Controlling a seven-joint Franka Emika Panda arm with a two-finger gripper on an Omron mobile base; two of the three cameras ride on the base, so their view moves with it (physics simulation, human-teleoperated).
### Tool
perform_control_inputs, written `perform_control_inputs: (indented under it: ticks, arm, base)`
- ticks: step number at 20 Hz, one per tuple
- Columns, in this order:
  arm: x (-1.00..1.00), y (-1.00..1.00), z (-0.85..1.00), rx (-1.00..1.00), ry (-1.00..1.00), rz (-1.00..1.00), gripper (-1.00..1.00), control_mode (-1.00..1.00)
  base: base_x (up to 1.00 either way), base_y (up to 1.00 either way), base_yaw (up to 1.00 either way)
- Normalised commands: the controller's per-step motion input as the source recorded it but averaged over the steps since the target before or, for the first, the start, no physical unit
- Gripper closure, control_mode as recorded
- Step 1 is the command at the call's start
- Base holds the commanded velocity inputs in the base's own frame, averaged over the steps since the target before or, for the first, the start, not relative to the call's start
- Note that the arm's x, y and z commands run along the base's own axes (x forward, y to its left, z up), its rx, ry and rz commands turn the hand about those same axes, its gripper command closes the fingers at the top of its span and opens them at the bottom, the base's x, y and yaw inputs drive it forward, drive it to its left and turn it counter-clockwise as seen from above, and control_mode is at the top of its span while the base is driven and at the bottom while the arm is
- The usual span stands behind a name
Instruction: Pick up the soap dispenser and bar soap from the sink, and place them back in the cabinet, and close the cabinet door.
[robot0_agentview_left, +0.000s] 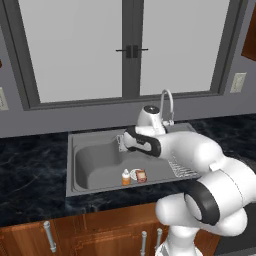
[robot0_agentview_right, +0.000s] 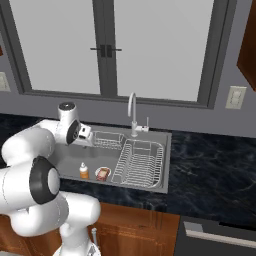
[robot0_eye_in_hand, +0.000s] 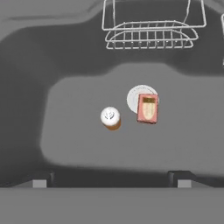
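Evidently nothing is done yet: the dispenser and soap stand side by side in the sink, under the gripper, spread wide and empty; stowing and door-closing remain.

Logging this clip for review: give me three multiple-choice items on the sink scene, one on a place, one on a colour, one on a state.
1. Where does the soap dispenser stand?
A. on the floor of the sink
B. in the dish rack
C. on the counter

2. What colour is the soap dispenser's body?
A. blue
B. orange
C. green

3. How are the gripper fingers?
A. shut on the bar soap
B. shut on nothing
C. open, holding nothing

Answers:
1 A, it stands on the basin floor beside the bar soap, apart from the dish rack.
2 B, both base views show an orange bottle under a white pump.
3 C, in the hand view the tips stand wide apart above the basin.
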Motion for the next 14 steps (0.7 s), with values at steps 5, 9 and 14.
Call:
perform_control_inputs:
  ticks: [5, 9, 14]
  arm:
    - [0.31, 0.00, -0.38, 0.00, 0.00, 0.00, -1.00, -1.00]
    - [0.28, 0.01, -0.28, 0.00, 0.00, 0.00, -1.00, -1.00]
    - [0.22, 0.06, -0.24, 0.00, 0.02, 0.00, -1.00, -1.00]
  base:
    - [0.00, 0.00, 0.00]
    - [0.00, 0.00, 0.00]
    - [0.00, 0.00, 0.00]
